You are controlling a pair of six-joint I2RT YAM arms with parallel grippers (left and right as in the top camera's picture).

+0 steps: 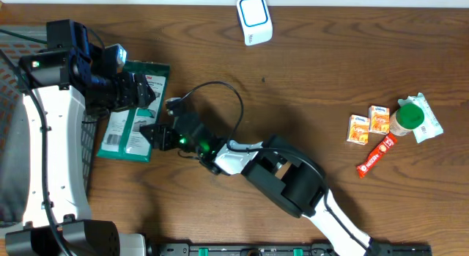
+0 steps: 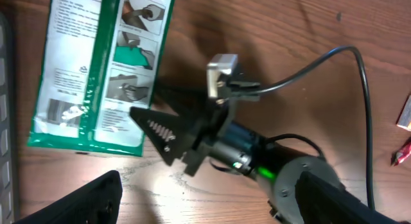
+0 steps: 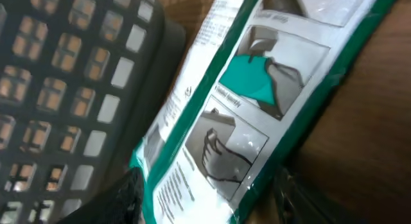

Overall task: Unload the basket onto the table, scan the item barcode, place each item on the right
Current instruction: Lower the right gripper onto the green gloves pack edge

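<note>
I am bracketing a corner of the flat packet (image 1: 121, 139) at nine o'clock with my right gripper (image 1: 152, 131) part-spread (grip unconfirmed), left gripper (image 1: 146, 94) hovering wide, for carriage to the twelve-o'clock scanner (image 1: 254, 19).

The left arm (image 1: 45, 139) wears smooth white shells along its links, ending in a black, boxy wrist (image 1: 69, 47). The right arm (image 1: 293, 179) alternates white covers with black joint housings — a small green light (image 2: 263, 173) glows on its wrist. A thin black cable (image 2: 308, 67) loops to a silver camera block (image 2: 222, 73). Its black triangular fingers (image 2: 162, 131) carry ridged pads — the left arm's fingers (image 2: 96, 198) are black too.
</note>
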